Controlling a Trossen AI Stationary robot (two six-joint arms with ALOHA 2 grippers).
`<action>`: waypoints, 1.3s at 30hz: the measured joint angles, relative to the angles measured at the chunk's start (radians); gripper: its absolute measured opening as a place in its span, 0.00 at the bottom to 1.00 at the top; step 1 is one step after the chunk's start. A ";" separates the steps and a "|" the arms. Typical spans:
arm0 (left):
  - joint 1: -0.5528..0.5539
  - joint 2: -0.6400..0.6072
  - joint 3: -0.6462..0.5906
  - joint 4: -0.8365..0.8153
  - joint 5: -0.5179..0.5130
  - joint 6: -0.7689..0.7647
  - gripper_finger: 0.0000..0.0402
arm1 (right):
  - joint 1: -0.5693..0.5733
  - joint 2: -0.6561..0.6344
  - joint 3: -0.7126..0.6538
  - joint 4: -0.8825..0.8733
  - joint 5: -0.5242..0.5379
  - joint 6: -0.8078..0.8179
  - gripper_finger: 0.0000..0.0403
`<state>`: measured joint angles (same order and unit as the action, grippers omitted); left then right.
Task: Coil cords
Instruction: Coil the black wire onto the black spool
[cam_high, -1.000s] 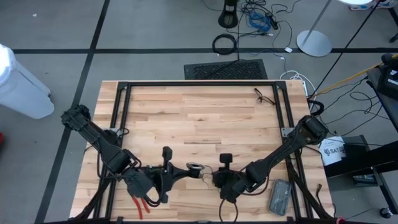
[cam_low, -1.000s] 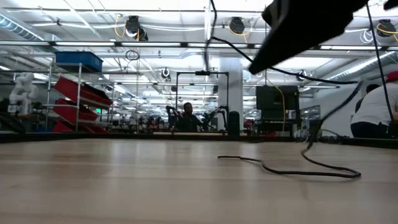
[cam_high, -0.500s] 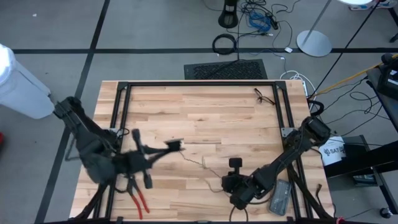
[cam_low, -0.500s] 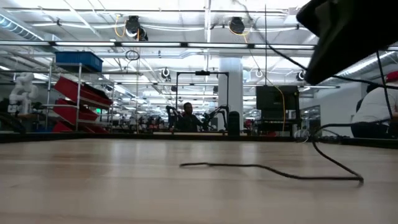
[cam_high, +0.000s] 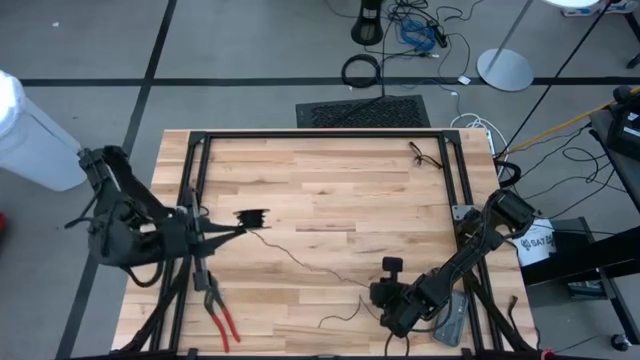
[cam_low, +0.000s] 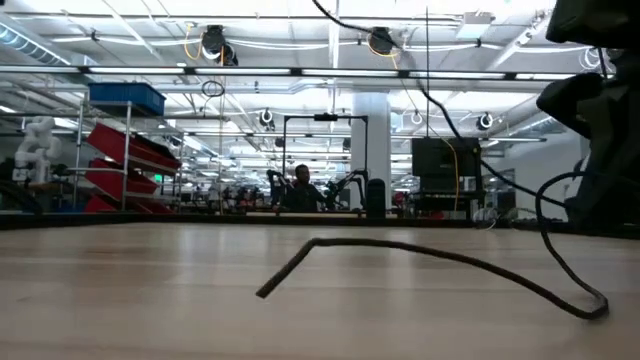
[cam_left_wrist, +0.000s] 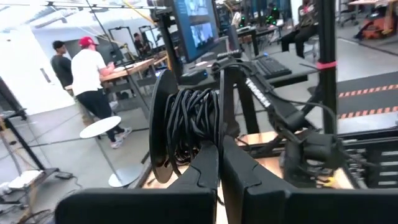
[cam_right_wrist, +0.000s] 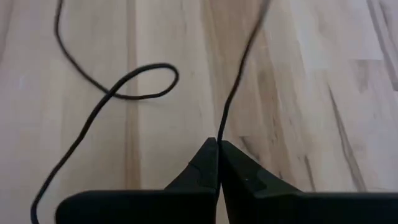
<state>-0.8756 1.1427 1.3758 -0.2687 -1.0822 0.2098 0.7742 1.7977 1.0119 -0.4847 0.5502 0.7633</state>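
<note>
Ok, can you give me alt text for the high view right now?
From above, the left gripper holds a small dark spool over the wooden table, while a thin black cord trails from it across to the right gripper, shut on the cord near the front edge. Red-handled pliers lie at the front left.

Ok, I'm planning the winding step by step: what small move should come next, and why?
Probably the left claw, shut on the spool, should turn to wind in more cord. Some cord is already wrapped on the spool, yet a long run still hangs in the air down to the right claw, which pinches it near the front edge.
</note>
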 joint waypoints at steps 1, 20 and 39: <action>-0.006 0.001 0.000 -0.002 0.000 -0.010 0.01 | 0.000 -0.001 0.000 -0.001 0.001 0.004 0.00; -0.008 0.180 0.000 -0.111 0.005 -0.294 0.01 | -0.115 -0.251 0.031 0.105 0.182 -0.215 0.23; -0.008 0.279 0.000 -0.136 0.005 -0.389 0.01 | -0.274 0.144 0.075 1.122 -0.187 -0.573 0.40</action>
<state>-0.8833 1.4220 1.3754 -0.4044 -1.0771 -0.1788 0.5004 1.9414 1.0871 0.6368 0.3630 0.1902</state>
